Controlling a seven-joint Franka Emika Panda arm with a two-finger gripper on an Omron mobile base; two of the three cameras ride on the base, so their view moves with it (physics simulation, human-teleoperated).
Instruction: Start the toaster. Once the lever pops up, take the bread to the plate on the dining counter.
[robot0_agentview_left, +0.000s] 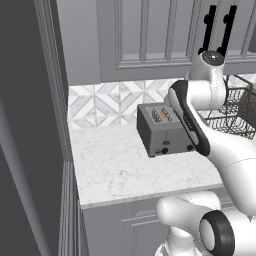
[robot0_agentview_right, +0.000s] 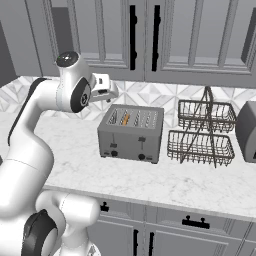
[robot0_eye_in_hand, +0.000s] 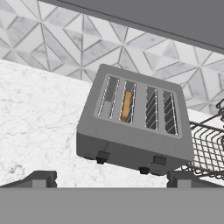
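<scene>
toaster: sits on the marble worktop, backed up near the tiled wall, knob face toward the robot
bread: orange-brown slice down in the second slot from the left in the hand view, pretty much dead center of frame
levers: two black tabs on the front face, about 6 o'clock of the slots
gripper: jaws spread wide, nothing between them, hovering above the toaster
wire basket: two-tier rack just beside the toaster at 3 o'clock
</scene>
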